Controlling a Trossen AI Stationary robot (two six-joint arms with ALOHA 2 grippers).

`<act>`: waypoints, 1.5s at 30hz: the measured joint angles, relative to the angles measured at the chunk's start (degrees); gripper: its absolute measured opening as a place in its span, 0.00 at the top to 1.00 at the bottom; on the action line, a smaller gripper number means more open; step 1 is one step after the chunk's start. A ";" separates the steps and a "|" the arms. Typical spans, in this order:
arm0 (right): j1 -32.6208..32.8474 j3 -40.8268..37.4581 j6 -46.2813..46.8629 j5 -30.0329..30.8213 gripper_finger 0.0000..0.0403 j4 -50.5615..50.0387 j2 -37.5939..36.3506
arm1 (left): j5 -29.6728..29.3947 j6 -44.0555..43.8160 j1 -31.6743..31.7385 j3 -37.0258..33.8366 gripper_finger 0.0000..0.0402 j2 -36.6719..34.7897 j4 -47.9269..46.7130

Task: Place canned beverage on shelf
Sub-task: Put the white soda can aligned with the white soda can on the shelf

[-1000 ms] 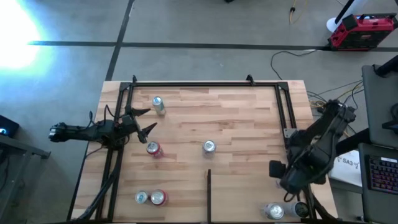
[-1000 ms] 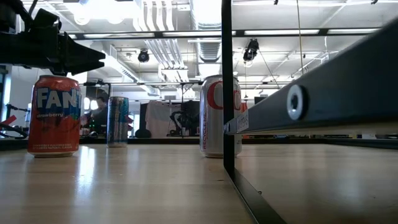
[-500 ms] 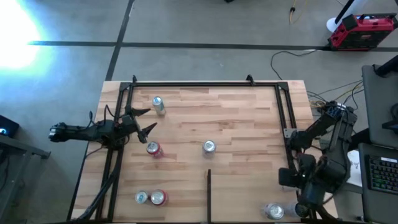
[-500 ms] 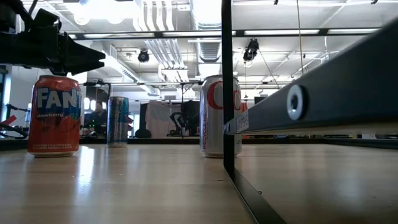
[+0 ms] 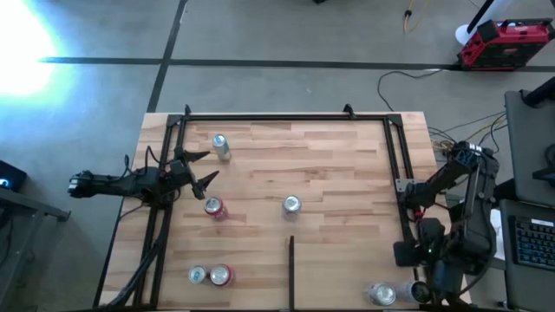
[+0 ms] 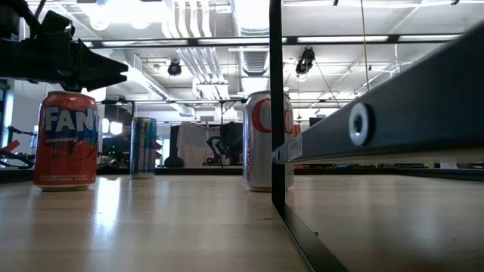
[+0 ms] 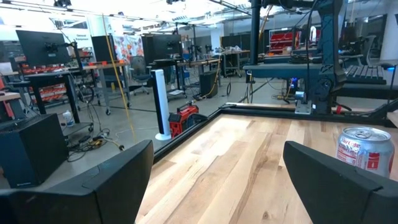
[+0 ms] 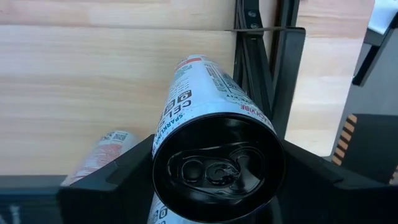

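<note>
Cans: six stand on the shelf (image 5: 329, 165); right hand (image 8: 211, 186) grips one white can (image 8: 214, 124).

The shelf (image 5: 338, 165), a light wooden board in a black tube frame, fills the frame's middle. The left gripper (image 5: 205, 168) hangs open at its left edge, above a red can (image 5: 214, 208). Silver cans stand at upper left (image 5: 221, 146) and centre (image 5: 291, 204); two more cans sit at lower left (image 5: 211, 276). The right arm (image 5: 447, 234) bends down at lower right beside a silver can (image 5: 381, 294).
</note>
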 joint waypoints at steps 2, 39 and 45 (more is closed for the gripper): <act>0.02 -0.02 -0.58 -0.15 0.38 0.14 0.17 | -0.01 0.01 0.02 -0.01 0.15 -0.01 0.02; -0.13 -0.42 -7.43 -0.07 0.38 4.25 2.98 | -0.01 0.01 0.02 -0.01 0.15 0.01 0.02; -0.13 -0.55 -8.16 0.40 0.38 4.22 3.49 | -0.01 0.00 0.01 -0.01 0.15 0.00 0.01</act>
